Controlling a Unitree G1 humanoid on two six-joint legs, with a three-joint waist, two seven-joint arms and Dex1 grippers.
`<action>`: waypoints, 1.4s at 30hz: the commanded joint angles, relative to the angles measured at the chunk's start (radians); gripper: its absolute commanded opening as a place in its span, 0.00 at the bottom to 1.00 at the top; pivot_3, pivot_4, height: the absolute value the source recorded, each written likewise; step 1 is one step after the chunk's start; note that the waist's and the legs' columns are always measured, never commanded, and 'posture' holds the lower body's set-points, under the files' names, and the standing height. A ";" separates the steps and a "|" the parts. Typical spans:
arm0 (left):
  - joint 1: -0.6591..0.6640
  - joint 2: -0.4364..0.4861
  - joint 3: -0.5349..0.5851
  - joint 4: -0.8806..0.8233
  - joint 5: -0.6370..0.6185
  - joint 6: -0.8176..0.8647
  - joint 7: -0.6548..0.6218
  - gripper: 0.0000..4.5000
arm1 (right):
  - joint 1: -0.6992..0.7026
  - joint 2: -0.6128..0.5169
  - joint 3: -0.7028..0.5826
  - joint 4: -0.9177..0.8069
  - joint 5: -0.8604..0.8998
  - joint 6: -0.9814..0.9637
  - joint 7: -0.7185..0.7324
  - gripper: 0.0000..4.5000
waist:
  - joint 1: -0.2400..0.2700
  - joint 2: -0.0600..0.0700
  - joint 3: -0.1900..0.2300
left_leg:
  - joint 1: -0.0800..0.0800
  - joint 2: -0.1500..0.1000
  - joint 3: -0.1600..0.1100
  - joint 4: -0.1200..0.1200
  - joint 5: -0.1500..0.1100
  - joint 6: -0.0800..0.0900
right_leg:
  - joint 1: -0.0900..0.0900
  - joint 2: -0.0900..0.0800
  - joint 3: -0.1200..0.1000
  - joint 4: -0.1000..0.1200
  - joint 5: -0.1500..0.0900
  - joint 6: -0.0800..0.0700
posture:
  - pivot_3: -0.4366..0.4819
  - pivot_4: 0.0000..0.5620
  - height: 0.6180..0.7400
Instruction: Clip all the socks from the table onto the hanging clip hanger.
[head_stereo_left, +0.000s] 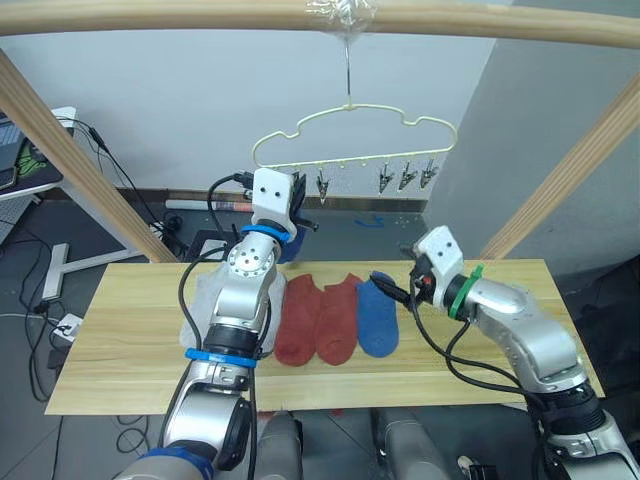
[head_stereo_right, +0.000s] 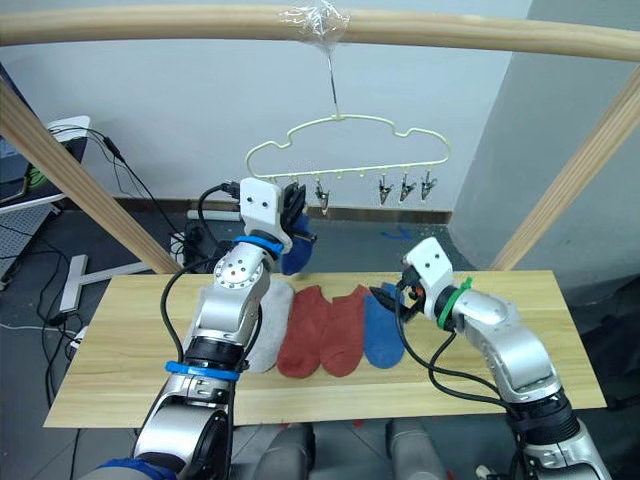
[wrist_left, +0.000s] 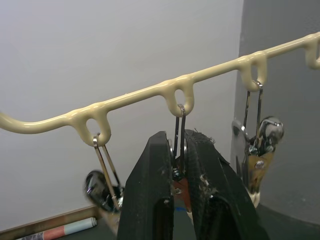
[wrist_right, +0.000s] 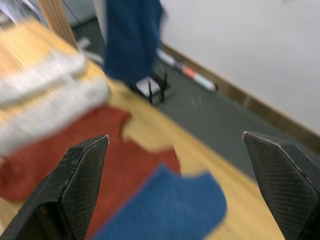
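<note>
Socks lie in a row on the table (head_stereo_left: 120, 340) in the left eye view: a light grey pair (head_stereo_left: 203, 300) partly behind the left arm, two red socks (head_stereo_left: 318, 318) side by side, then one blue sock (head_stereo_left: 378, 318). The clip hanger (head_stereo_left: 352, 135) hangs by its hook from a wooden beam (head_stereo_left: 200, 17) above. The left gripper (head_stereo_left: 297, 205) is raised to the hanger's row of clips. The right gripper (head_stereo_left: 385, 285) is above the top end of the blue sock on the table.

From the right eye, a second blue sock (head_stereo_right: 295, 255) hangs down just under the left gripper.

Up close in the left wrist view, the black fingers (wrist_left: 150, 195) are pinched tight on a metal clip (wrist_left: 179, 165) that dangles from a loop of the hanger.

Looking along the right wrist, its two fingers (wrist_right: 75, 185) are spread wide apart with nothing between them, above the red and blue socks.
</note>
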 joint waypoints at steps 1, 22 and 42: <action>0.018 0.027 0.014 -0.085 -0.017 0.038 -0.031 0.02 | -0.024 0.045 0.068 0.200 -0.083 -0.109 0.008 1.00 | -0.002 0.000 0.000 | 0.001 0.000 0.000 0.000 0.000 0.000 | 0.000 0.000 0.000 0.000 0.000 0.000 | 0.44 0.43 1.00; 0.057 0.022 0.022 -0.165 -0.014 0.103 -0.020 0.02 | -0.064 0.108 0.118 0.666 -0.292 -0.315 0.064 0.64 | 0.003 0.000 0.000 | 0.006 0.000 0.000 0.000 0.000 0.000 | 0.006 0.000 0.000 0.001 0.000 0.000 | 0.49 0.43 1.00; -0.025 0.053 0.148 -0.129 -0.317 0.436 -0.194 0.02 | 0.049 -0.075 0.072 0.193 -0.364 -0.705 0.128 0.01 | -0.006 0.000 0.000 | 0.008 0.000 0.000 0.000 0.000 0.000 | 0.007 0.000 0.001 0.001 0.000 0.001 | 0.47 0.41 1.00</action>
